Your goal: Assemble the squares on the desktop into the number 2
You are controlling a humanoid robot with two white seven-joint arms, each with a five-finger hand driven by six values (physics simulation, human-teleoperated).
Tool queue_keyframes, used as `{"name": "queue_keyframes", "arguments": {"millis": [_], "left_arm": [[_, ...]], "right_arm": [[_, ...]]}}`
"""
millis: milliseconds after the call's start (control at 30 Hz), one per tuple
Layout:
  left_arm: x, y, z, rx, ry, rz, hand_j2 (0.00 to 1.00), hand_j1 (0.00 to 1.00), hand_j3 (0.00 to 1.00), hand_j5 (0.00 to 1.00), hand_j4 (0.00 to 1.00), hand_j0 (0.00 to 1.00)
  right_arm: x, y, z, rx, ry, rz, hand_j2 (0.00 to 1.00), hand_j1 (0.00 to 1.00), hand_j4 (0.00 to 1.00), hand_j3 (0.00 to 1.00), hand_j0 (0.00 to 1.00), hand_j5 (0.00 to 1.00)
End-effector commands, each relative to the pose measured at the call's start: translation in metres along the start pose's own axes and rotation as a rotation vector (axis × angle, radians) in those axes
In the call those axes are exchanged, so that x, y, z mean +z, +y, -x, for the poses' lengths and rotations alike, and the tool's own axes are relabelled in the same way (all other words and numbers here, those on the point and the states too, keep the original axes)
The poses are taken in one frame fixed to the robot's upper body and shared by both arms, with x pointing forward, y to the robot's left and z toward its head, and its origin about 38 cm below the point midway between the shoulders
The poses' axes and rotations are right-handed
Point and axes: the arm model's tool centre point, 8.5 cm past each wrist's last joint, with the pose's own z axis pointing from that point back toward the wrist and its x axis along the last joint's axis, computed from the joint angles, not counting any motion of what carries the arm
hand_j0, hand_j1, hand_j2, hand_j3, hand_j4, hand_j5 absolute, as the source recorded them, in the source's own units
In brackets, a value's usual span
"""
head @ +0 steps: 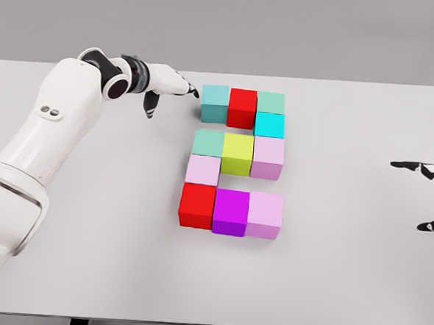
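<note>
Pale grey desktop (pixel 85 272) fills most of the view; plain grey wall behind it at 12 o'clock, dark legs or supports just visible under the front edge at 6.

Blocks sit grouped at the table's centre, slightly toward 12, already forming a blocky 2. Top row, 9 to 3: teal cube (pixel 215 103), red cube (pixel 242 107), pale green cube (pixel 271 102). Cyan cube (pixel 269 124) directly in front of the pale green one, touching it. Middle row: mint cube (pixel 208 142), yellow-green cube (pixel 237 153), pink cube (pixel 268 157). A lilac cube (pixel 202 170) hangs below the mint one at 6. Bottom row: second red cube (pixel 197 205), magenta cube (pixel 230 211), light pink cube (pixel 264 215) (all three touching side to side).

Left hand (pixel 166 86) at about 10 o'clock from the group, fingers relaxed and spread, holding nothing; fingertips just beside the teal cube, contact not clear.

Right hand (pixel 429 194) at the 3 o'clock edge, well apart from the blocks, fingers spread, empty.
</note>
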Motion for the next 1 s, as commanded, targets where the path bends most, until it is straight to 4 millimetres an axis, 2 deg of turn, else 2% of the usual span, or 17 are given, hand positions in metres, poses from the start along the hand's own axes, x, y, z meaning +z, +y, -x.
{"name": "queue_keyframes", "arguments": {"millis": [0,167,800,900,967], "left_arm": [[-0.001,0.002,-0.002,0.003,-0.001,-0.004,1.00,1.00,1.00,1.00,1.00,1.00],[-0.004,-0.004,-0.001,0.021,0.005,0.012,1.00,1.00,1.00,1.00,1.00,1.00],[-0.006,0.000,-0.008,0.018,-0.008,0.005,1.00,1.00,1.00,1.00,1.00,1.00],[-0.003,-0.003,-0.001,0.019,-0.003,0.007,1.00,1.00,1.00,1.00,1.00,1.00],[0.007,-0.012,0.016,0.019,0.002,0.014,1.00,1.00,1.00,1.00,1.00,1.00]], "right_arm": [[0.001,-0.002,0.001,-0.007,0.003,0.007,1.00,1.00,1.00,1.00,1.00,1.00],[0.002,-0.001,0.002,-0.008,0.005,0.007,1.00,1.00,1.00,1.00,1.00,1.00],[-0.001,0.001,-0.003,-0.006,-0.012,0.002,1.00,1.00,1.00,1.00,1.00,1.00],[-0.001,0.000,-0.004,-0.005,-0.016,0.006,1.00,1.00,1.00,1.00,1.00,1.00],[-0.010,0.002,-0.017,0.010,-0.058,-0.009,1.00,1.00,1.00,1.00,1.00,1.00]]}}
